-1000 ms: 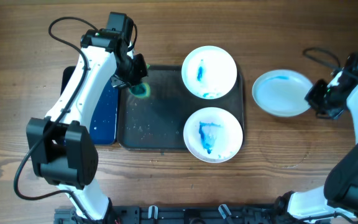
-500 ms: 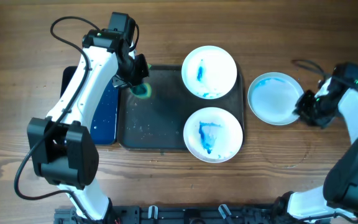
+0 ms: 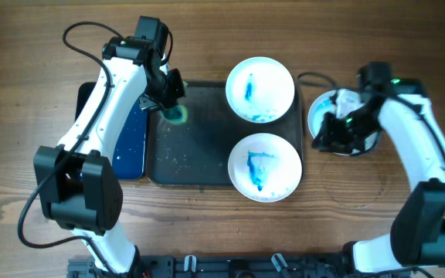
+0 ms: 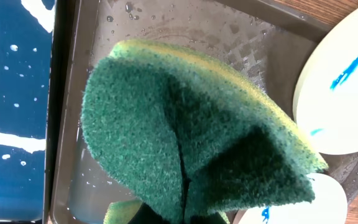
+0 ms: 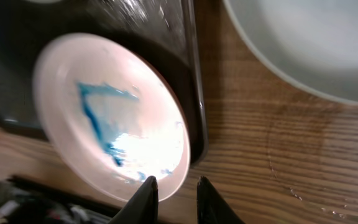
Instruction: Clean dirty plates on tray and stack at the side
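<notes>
Swung in from the far right of the surface (image 3: 377, 224), the right tool (image 3: 331, 139) now hangs over the near-left rim of the lone plate (image 3: 320, 116) that lies outside the tray (image 3: 199, 147). That plate has itself slid a little toward the tray since a second ago. The tool's two fingertips (image 5: 146, 190) stand a narrow gap apart, with nothing between them. Just beyond them in the wrist view lies the smeared plate (image 5: 110, 112), which overhangs the tray's near rim. Only a slim strip of bare wood separates the tray's right rim from the lone plate. To the tool's right and toward the robot, bare wood stretches on. Further left, the second smeared plate (image 3: 260, 89) sits in the tray's far right corner, close to its neighbour.

The left tool (image 3: 171, 102) has not shifted. It is clamped shut on a folded green sponge (image 3: 178, 114) held at the tray's far left corner. To its right the wet tray floor runs free up to both plates. On its other side, just beside the tray's rim, lies the narrower tray (image 3: 130, 139) with a blue floor.
</notes>
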